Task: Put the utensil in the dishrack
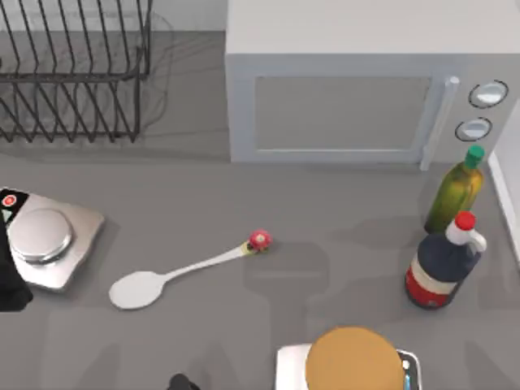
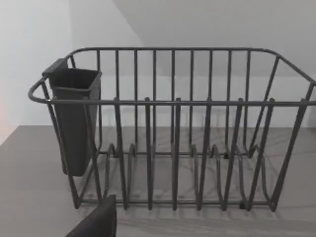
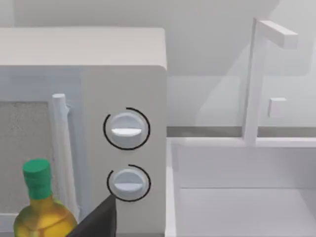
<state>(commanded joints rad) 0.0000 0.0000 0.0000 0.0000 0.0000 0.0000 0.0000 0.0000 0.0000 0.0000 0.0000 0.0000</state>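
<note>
Spoon (image 1: 175, 275) lies untouched on the table (image 1: 325, 244), well apart from the dishrack (image 1: 77, 73). Everything remains; I cannot tell either gripper's state.

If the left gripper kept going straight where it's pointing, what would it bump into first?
Probably the dishrack: the left wrist view faces its front bars squarely, with bare table between. How far off is hard to judge.

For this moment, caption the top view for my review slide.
White spoon lies flat on the grey table, untouched, with the black wire dishrack at far left.
</note>
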